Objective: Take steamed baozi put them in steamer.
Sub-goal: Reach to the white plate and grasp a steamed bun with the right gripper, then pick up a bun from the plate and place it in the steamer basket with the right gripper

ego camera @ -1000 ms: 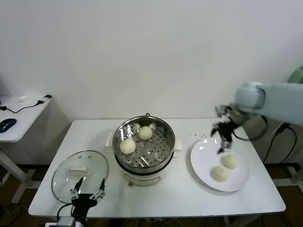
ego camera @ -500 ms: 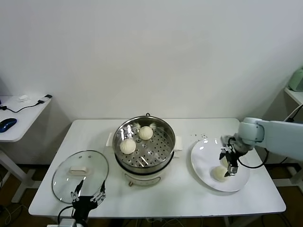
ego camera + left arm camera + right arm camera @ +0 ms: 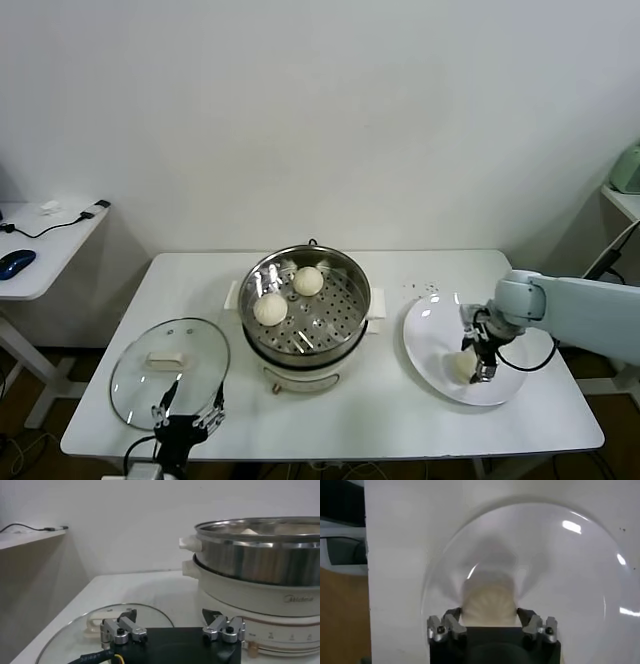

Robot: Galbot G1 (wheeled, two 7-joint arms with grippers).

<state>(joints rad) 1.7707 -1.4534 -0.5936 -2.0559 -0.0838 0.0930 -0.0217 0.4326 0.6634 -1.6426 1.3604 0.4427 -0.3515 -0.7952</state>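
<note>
Here, my right wrist camera shows what the head camera hides: the pale cream, pleated dough bun (image 3: 487, 604) sits between the fingers (image 3: 451, 622) of the right gripper (image 3: 489, 620), which flank it on both sides, though I cannot tell whether they press on it or stand clear. From the head camera that bun (image 3: 459, 366) is only a small pale dome on the flat white round plate (image 3: 430, 335), mostly behind the right gripper (image 3: 479, 368) lowered onto it; a second bun on the plate, if there, is hidden by the gripper.

Two more smooth domed cream-white buns (image 3: 269, 309) rest on the perforated metal tray inside the round shiny stainless-steel steamer (image 3: 340, 275), one near the back rim and one toward my left. My left wrist camera shows that steamer (image 3: 255, 550) side-on: polished steel wall, cream-white base and a pale side handle.

The round glass lid (image 3: 170, 373) with its cream handle lies flat on the white table (image 3: 400, 415), left of the steamer. My left gripper (image 3: 186, 415) waits at the table's near edge over the lid's rim, fingers spread and holding nothing.
</note>
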